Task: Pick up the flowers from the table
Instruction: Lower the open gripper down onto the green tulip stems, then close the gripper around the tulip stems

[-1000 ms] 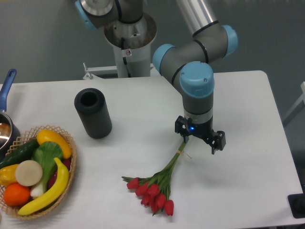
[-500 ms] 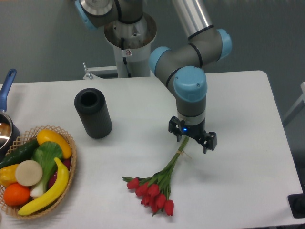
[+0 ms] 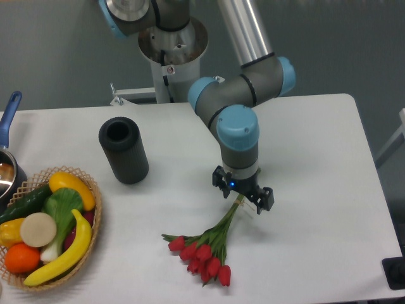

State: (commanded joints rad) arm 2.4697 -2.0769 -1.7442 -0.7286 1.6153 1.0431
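From where the one camera stood, the gripper (image 3: 243,194) hung low over the table (image 3: 316,158) with its two fingers spread wide and nothing between them, straddling the cut end of the flowers (image 3: 209,244). The bunch lay flat on the white top, its long axis slanting away from the gripper toward the near left, stems directly under the jaws and the red buds fanned out well below and left of it. A short drop onto the stems looked enough, I judged.
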